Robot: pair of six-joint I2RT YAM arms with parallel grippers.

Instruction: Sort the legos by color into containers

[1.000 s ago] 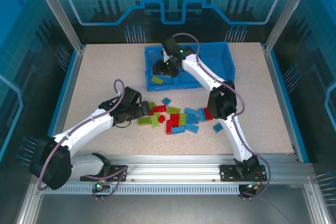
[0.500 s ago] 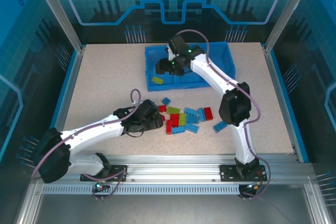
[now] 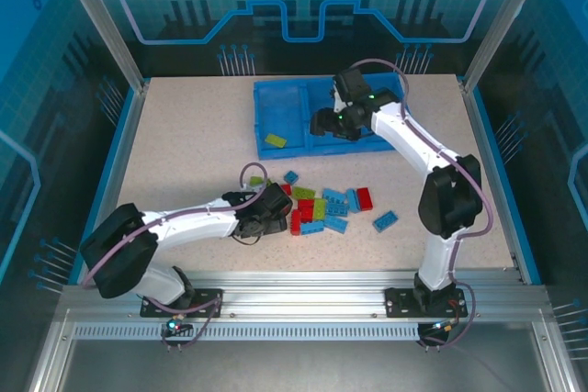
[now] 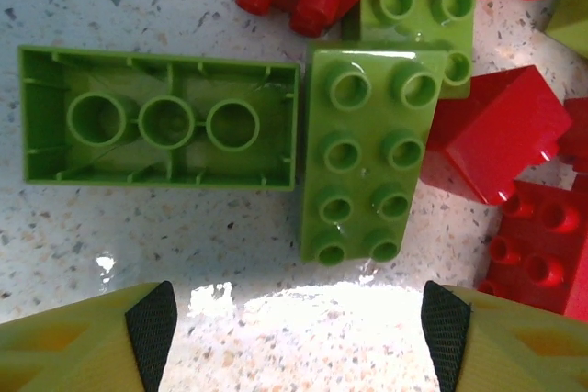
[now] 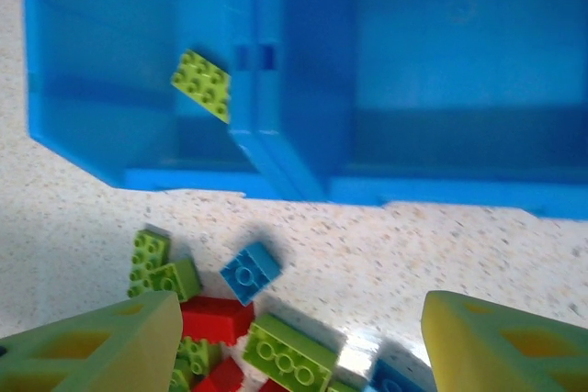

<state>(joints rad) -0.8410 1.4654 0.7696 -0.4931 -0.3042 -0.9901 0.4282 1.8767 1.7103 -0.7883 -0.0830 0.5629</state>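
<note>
The legos [image 3: 317, 207] lie heaped on the table [image 3: 184, 135] in front of the blue tray [image 3: 278, 103], red, lime and light blue mixed. One lime brick [image 3: 275, 141] lies inside the tray's left compartment. In front of that compartment, the left gripper [image 3: 274, 210] sits low at the heap's left edge, jaws apart and empty, with a studs-up lime brick [image 4: 367, 153] just ahead. The right gripper [image 3: 328, 124] hangs over the tray's right compartment, jaws apart, holding nothing.
</note>
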